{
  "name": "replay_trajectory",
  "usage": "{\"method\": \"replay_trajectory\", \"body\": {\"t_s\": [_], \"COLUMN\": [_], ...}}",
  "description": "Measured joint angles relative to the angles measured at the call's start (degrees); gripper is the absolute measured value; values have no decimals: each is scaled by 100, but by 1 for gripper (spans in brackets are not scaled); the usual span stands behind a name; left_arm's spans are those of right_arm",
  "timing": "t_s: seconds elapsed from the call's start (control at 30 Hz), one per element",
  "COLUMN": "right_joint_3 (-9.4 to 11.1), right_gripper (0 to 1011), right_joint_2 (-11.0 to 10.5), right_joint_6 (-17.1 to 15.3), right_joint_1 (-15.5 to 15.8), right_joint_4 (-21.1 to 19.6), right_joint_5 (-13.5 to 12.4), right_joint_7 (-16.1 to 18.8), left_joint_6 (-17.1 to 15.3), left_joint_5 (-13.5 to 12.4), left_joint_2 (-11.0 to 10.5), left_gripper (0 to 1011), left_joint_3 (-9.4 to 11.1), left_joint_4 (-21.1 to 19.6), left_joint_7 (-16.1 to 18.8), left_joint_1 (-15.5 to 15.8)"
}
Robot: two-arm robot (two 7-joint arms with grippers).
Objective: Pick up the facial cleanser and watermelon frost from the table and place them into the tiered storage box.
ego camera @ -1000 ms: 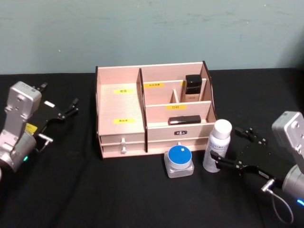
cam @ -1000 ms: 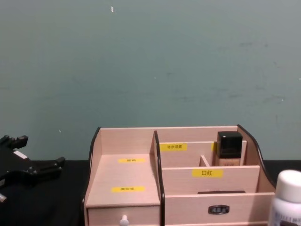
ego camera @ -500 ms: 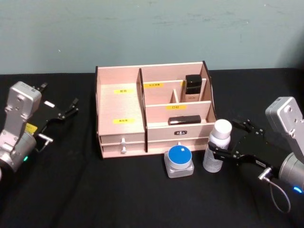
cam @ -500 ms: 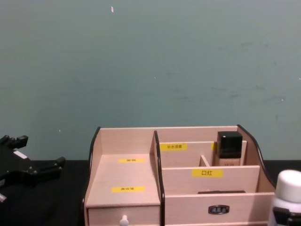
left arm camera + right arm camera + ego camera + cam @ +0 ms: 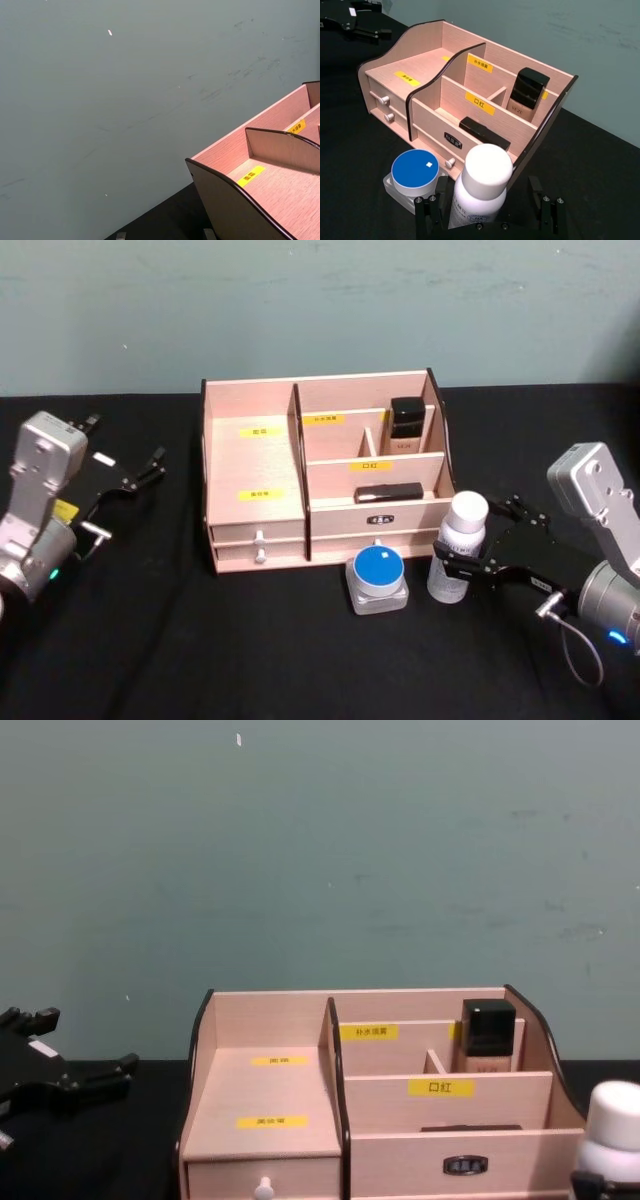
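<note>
Right gripper (image 5: 487, 184): its fingers are apart, one on each side of the facial cleanser (image 5: 457, 552). We see a small gap next to one finger, so we think it is not squeezing yet.
Facial cleanser: it stands up straight on the worktop (image 5: 250, 650), right between the gripper's fingers.
What changed: a moment ago the gripper was a bit back from the bottle. Now it has slid in around it. The bottle has not moved.
What that means: we think the next job is to close and lift. Nothing of the task is in the box yet.
Watermelon frost (image 5: 377, 578): it sits just beside the gripper, past the bottle, on the side toward the other arm. It waits its turn.
Tiered storage box (image 5: 250, 400): just beyond the gripper's tips, close behind the bottle. A black-capped bottle (image 5: 405, 423) is already inside.
Left gripper (image 5: 127, 443): far off, past the box, fingers apart, resting as before.
Hard to see: the right wrist view cuts off the bottle's bottom, and the chest view cuts off most of the bottle below its cap. We cannot tell if the other finger touches it. Some yellow labels (image 5: 260, 494) are hard to read.
</note>
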State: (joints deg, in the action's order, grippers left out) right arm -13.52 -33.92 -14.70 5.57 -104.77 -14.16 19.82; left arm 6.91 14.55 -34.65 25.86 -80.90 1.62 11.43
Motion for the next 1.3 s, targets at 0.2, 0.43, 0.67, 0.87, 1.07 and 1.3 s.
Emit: {"method": "replay_trajectory", "body": {"t_s": [0.2,0.43,0.67,0.87,1.07,1.3], "right_joint_3": [0,-1,-1,-1,-1,-1], "right_gripper": [1003,995,834,652,618,618], "right_joint_2": [29,22,19,16,13,12], "right_joint_6": [1,2,2,2,3,3], "right_joint_1": [-11,-10,-7,-6,-6,-6], "right_joint_4": [13,13,12,8,5,3], "right_joint_5": [54,50,39,32,27,23], "right_joint_7": [-1,-3,-6,-8,-8,-8], "left_joint_6": [0,0,0,0,0,0], "left_joint_5": [0,0,0,0,0,0], "left_joint_2": [0,0,0,0,0,0], "left_gripper": [1001,1001,1001,1001,1001,1001], "left_joint_3": [0,0,0,0,0,0], "left_joint_4": [0,0,0,0,0,0], "left_joint_7": [0,0,0,0,0,0], "left_joint_1": [0,0,0,0,0,0]}}
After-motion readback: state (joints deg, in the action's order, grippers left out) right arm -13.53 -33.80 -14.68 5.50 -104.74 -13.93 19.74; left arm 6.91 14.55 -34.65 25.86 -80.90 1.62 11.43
